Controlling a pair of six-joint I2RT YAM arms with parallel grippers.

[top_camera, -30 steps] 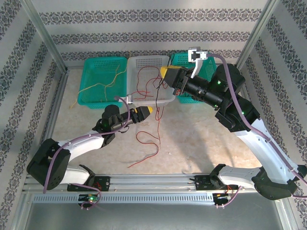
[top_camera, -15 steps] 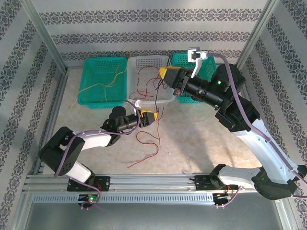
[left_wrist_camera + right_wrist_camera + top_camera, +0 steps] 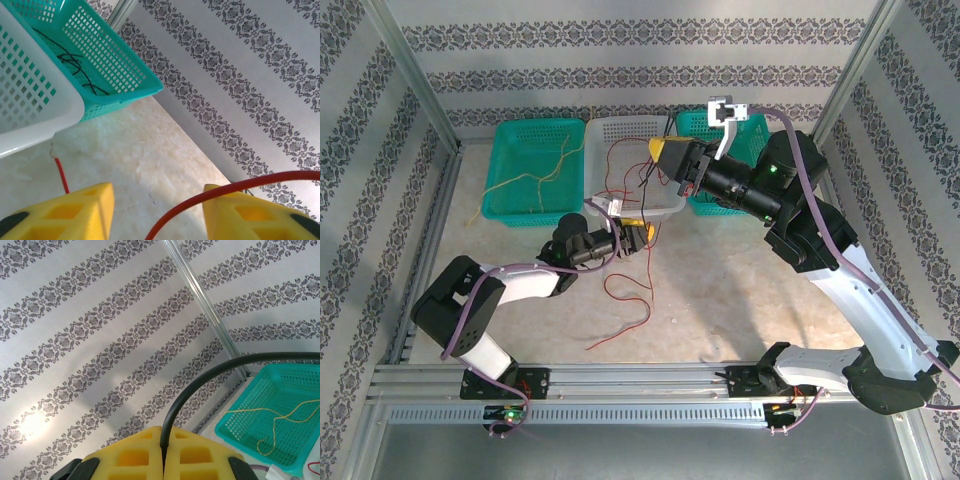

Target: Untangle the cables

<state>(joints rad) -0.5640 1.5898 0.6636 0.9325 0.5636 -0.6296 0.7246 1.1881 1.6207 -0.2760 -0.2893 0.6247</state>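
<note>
Pinching black cable [image 3: 200,382], right gripper [image 3: 163,437]; left gripper [image 3: 157,196] agape.

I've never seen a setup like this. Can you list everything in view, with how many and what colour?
Left basket: one, teal, far left of the table.
White basket: one, white, far centre.
Right basket: one, teal, far right.
Black wires: a few, black, inside the right basket.
Yellow cable: one, yellow, in the left basket.
Red cable: at least one, red, in the white basket and trailing onto the table.
Black cable: one, black, pinched by the right hand.
Table: one, beige, marbled.
Left hand: yellow fingers apart, red cable crossing one.
Right hand: yellow fingers shut on the black cable.
</note>
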